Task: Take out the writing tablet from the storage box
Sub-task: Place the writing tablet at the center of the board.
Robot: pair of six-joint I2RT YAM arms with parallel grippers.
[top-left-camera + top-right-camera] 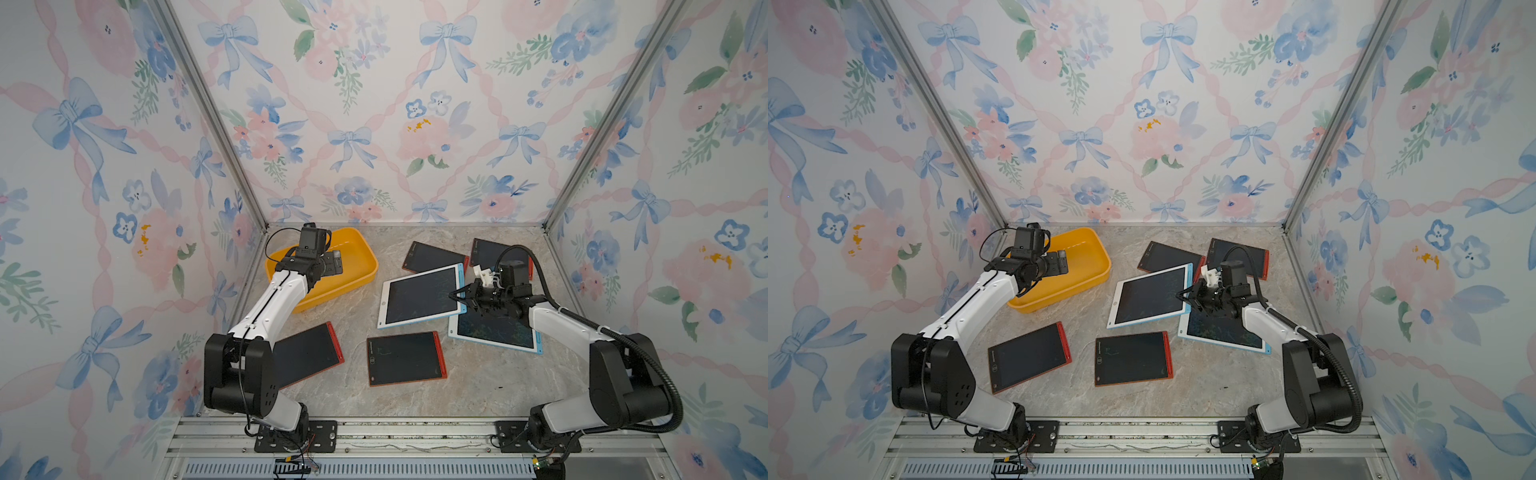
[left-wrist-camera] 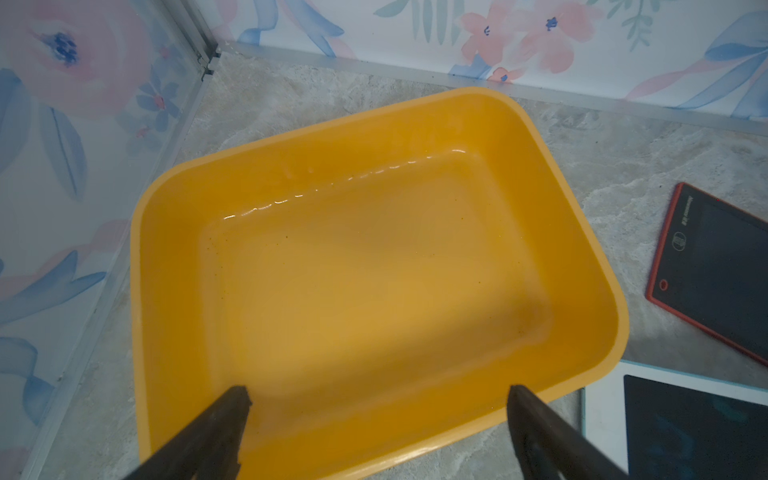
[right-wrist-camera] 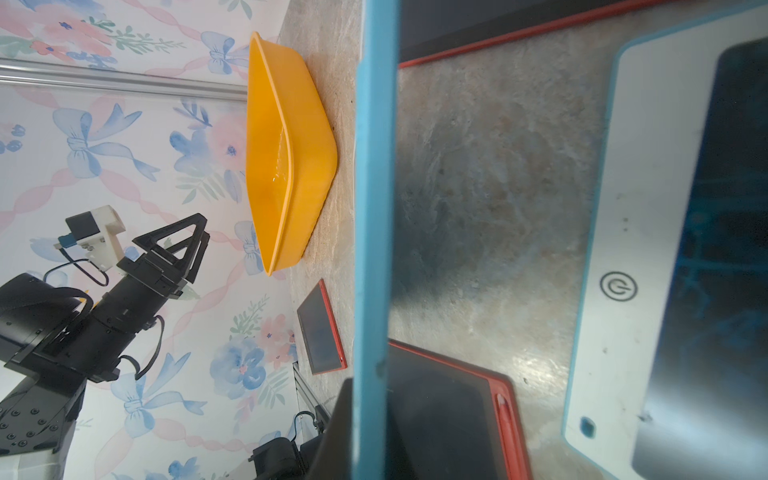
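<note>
storage box (image 2: 582, 257): empty | right tool (image 1: 455, 296): clamped on blue-framed writing tablet (image 1: 419, 297), outside box | left tool (image 2: 378, 399): spread wide, empty | remaining: likely lay tablet on bench (image 1: 478, 386)

Soft, even light on my feed — both top views bend at the edges. Glare streaks the storage box (image 2: 174, 291); the blue-framed tablet (image 3: 374, 208) blurs up close.

The left arm (image 1: 270, 299) reaches forward, wrist tipped down, and the left gripper (image 2: 378, 395) has its jaws spread wide with nothing between them. The right arm (image 1: 552, 320) bends inward and low. The right gripper (image 1: 456, 296), seemingly rolled sideways, pinches the blue-framed tablet (image 1: 422, 297) by its edge.
</note>
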